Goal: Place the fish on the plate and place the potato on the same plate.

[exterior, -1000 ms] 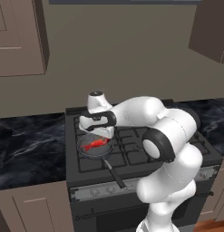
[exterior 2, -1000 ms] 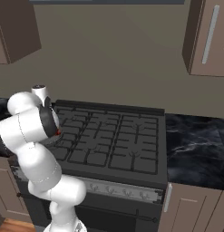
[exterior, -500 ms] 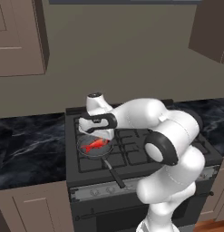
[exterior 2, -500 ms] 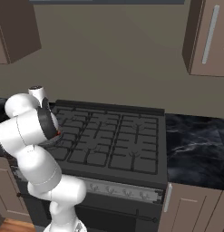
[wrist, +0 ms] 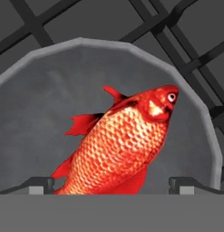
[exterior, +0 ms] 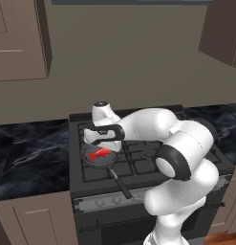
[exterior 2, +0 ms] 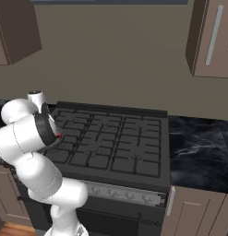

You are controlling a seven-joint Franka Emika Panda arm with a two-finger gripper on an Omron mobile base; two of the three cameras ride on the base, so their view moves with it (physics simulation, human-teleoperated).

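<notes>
The red-orange fish lies in a dark frying pan on the front left burner of the stove. Up close in the hand view, the fish lies slantwise with its head to the upper right, inside the pan's grey rim. My gripper hangs just above the pan, pointing down. It is open, with one fingertip on each side of the fish's tail end and not touching it. A sliver of the fish peeks out past my arm. The plate and the potato are out of view.
The pan's long handle sticks out toward the stove's front edge. The black gas stove with its grates spreads to the right. Dark marble counters flank it on both sides. Wall cabinets hang above.
The hand has sunk a little toward the pan, straight over the fish. The fish and the pan have stayed in place.
</notes>
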